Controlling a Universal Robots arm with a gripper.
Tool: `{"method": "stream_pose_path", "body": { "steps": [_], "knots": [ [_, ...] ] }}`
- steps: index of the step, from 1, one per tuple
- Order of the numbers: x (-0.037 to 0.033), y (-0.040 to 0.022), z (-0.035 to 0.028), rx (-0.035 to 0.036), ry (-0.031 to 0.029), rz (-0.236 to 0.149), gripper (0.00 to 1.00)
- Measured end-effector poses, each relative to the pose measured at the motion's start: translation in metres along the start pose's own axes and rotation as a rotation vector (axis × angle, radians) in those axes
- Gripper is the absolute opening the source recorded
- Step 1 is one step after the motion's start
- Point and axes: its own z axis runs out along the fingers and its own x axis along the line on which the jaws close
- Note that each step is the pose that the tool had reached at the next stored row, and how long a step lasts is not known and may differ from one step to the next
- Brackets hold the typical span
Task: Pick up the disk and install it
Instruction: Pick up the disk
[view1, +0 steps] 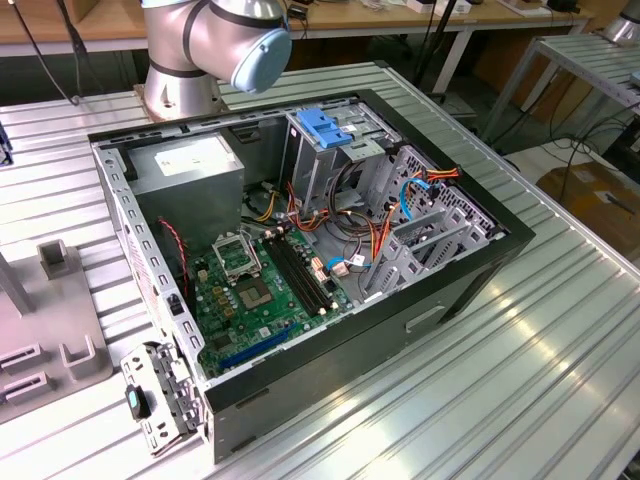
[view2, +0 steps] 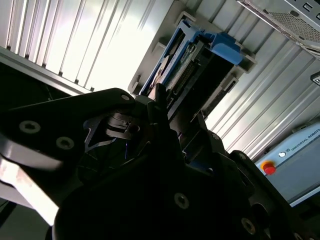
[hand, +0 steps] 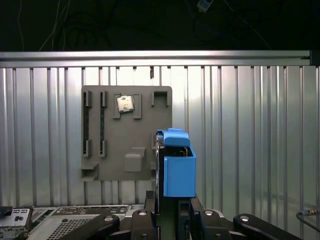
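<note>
The disk (hand: 179, 167) is a flat drive with a blue plastic frame, seen edge-on. It stands between the dark fingers of my gripper (hand: 170, 199), which is shut on it, high above the ribbed metal table. In the second wrist view the disk (view2: 210, 55) reaches out past the gripper's black body (view2: 172, 125), with its blue frame and metal side showing. The open computer case (view1: 470, 270) lies on the table in the exterior view. Its metal drive cage, topped by a blue latch piece (view1: 325, 128), is at the back.
A grey fixture plate (hand: 127, 132) with slots and a small chip (hand: 125, 103) lies on the table below the disk; it is also at the exterior view's left (view1: 50, 330). The case holds a grey power supply (view1: 190, 170), a green motherboard (view1: 255, 290) and loose cables (view1: 350, 260).
</note>
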Motion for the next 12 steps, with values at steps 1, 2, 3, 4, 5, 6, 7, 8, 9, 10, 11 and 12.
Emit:
{"method": "stream_pose_path", "body": {
  "steps": [1,2,3,4,5,6,7,8,9,10,11,12],
  "knots": [
    [0.0000,-0.0012,0.0000,0.0000,0.0000,0.000,0.35],
    [-0.0001,-0.0029,0.0000,0.0000,0.0000,0.000,0.35],
    [-0.0001,-0.0044,0.0000,0.0000,0.0000,0.000,0.35],
    [-0.0001,-0.0065,0.0000,0.0001,0.0000,0.000,0.35],
    [-0.0002,-0.0080,0.0001,0.0001,0.0000,0.000,0.35],
    [-0.0002,-0.0104,0.0001,0.0001,-0.0001,0.000,0.35],
    [-0.0002,-0.0121,0.0001,0.0001,0.0000,0.000,0.35],
    [-0.0003,-0.0136,0.0001,0.0001,0.0000,0.000,0.35],
    [-0.0003,-0.0149,0.0001,0.0001,0.0000,0.000,0.35],
    [-0.0003,-0.0164,0.0001,0.0001,-0.0001,0.000,0.35],
    [-0.0004,-0.0186,0.0001,0.0001,-0.0001,0.000,0.35],
    [-0.0004,-0.0204,0.0001,0.0000,0.0000,0.000,0.35]
  ]
}}
